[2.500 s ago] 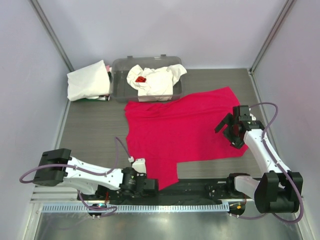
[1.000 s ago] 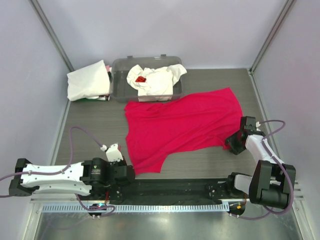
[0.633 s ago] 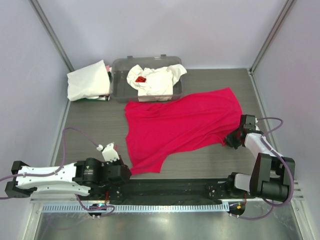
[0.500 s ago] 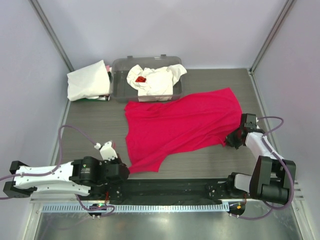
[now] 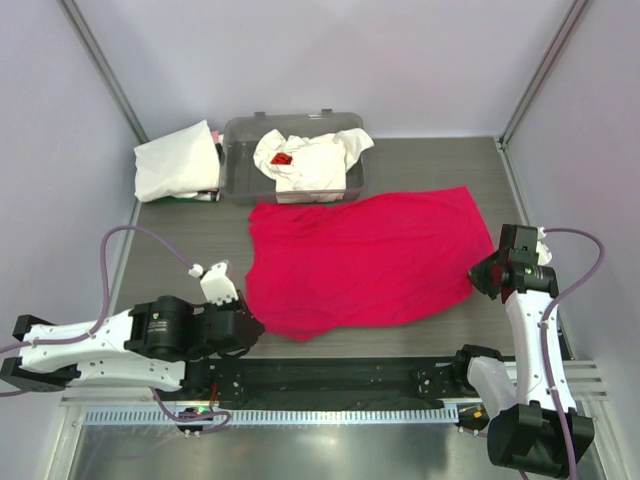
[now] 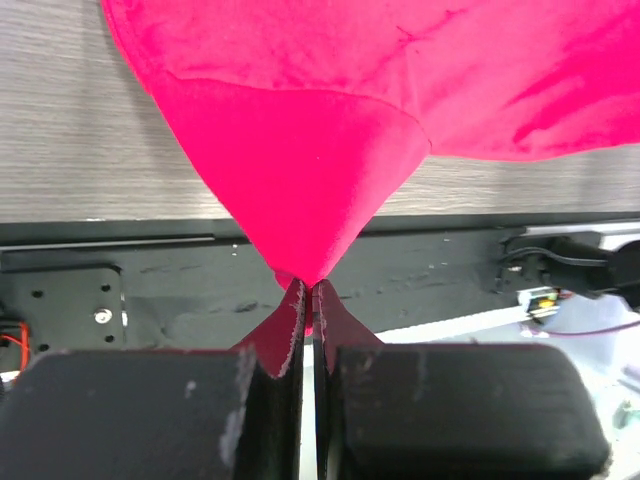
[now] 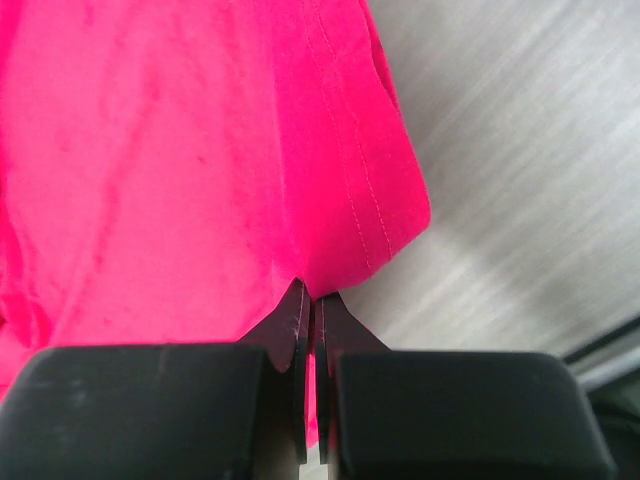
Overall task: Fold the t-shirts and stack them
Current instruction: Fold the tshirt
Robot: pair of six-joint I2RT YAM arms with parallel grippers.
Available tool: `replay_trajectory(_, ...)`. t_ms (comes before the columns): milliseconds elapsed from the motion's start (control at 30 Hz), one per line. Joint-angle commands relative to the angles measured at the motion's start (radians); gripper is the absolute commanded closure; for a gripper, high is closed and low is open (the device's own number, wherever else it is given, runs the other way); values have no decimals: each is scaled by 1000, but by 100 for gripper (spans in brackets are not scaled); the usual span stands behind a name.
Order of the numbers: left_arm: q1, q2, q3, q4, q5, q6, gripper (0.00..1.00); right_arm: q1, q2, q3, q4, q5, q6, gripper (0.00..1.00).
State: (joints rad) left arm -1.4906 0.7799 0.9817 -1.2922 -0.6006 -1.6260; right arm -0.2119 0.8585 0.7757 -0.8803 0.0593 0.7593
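Observation:
A crimson red t-shirt (image 5: 360,260) lies spread across the middle of the table. My left gripper (image 5: 250,326) is shut on its near left corner, and the cloth (image 6: 300,190) slopes down from the jaws in a taut cone. My right gripper (image 5: 480,274) is shut on the shirt's near right edge, where the stitched hem (image 7: 370,200) shows beside the fingers. A crumpled white t-shirt with a small red mark (image 5: 305,160) sits in the tub. Another white t-shirt (image 5: 175,160) lies folded at the back left.
The clear grey plastic tub (image 5: 240,170) stands at the back, just beyond the red shirt. Metal frame posts rise at both back corners. The black base rail (image 5: 350,380) runs along the near edge, close under the left gripper.
The right gripper closed on the red shirt's right edge and drew it slightly right. The left arm shifted up and left with its corner. The shirt now lies stretched wider.

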Motion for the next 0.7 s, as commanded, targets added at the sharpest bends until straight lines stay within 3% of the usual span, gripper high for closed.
replay_trajectory(0,3,31,28,-2,-57,35,100,-4,-18,25,-68,33,-15,99)
replay_trajectory(100,27,62,32,33,-68,104,100,-4,-15,36,-68,43,-31,99)
replay_trajectory(200,130,99,46,51,-35,228,100,-6,17,62,-63,66,-46,99)
replay_trajectory(300,303,174,58,148,45,405,100,-4,71,82,-40,76,-66,99)
replay_trajectory(367,357,215,78,168,70,512,100,-4,100,95,-19,76,-69,99)
replay_trajectory(667,694,424,248,275,225,817,100,-6,329,180,75,57,-92,99)
